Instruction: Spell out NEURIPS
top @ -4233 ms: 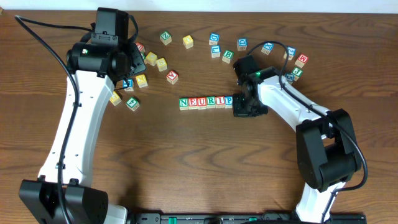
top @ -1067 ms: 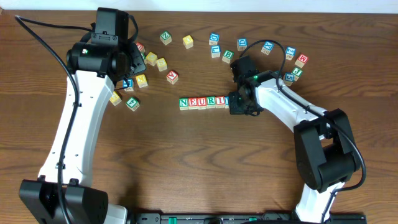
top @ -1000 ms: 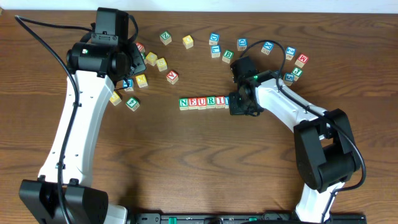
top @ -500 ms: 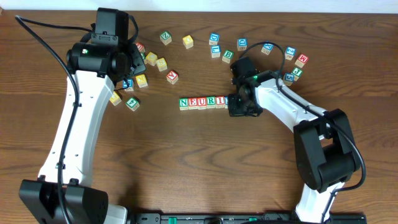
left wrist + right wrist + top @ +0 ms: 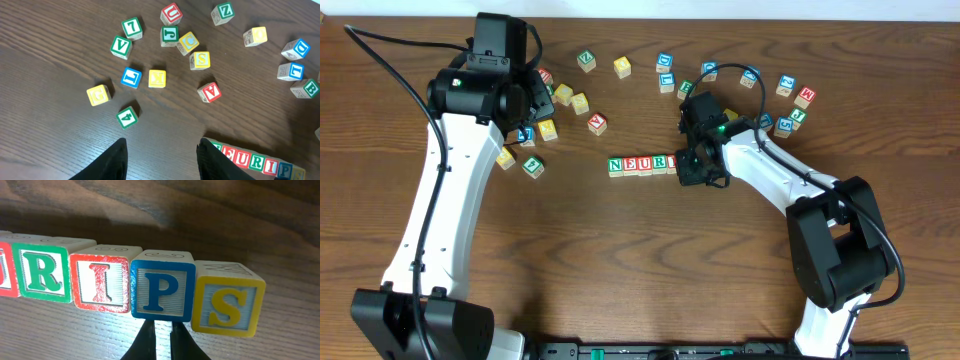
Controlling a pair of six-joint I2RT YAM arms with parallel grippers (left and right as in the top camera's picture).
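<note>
The row of cubes [image 5: 640, 164] lies at the table's middle and reads N, E, U, R, I in the overhead view; its right end is hidden under my right gripper [image 5: 692, 168]. In the right wrist view I see green R [image 5: 42, 275], red I [image 5: 101, 282], blue P [image 5: 162, 289] and a yellow S cube [image 5: 227, 305] side by side, the S turned slightly. My right gripper [image 5: 159, 327] is shut and empty just in front of the P. My left gripper [image 5: 162, 152] is open and empty, high above the table, with the row [image 5: 250, 160] at its right.
Loose letter cubes lie scattered at the back left [image 5: 578, 102], the back middle [image 5: 666, 72] and the back right [image 5: 790, 100]. In the left wrist view they include a yellow G [image 5: 98, 94], a green 4 [image 5: 127, 117] and a red A [image 5: 210, 92].
My right gripper has slid left along the row's right end and now covers the P and S cubes from above. The left arm has not moved.
</note>
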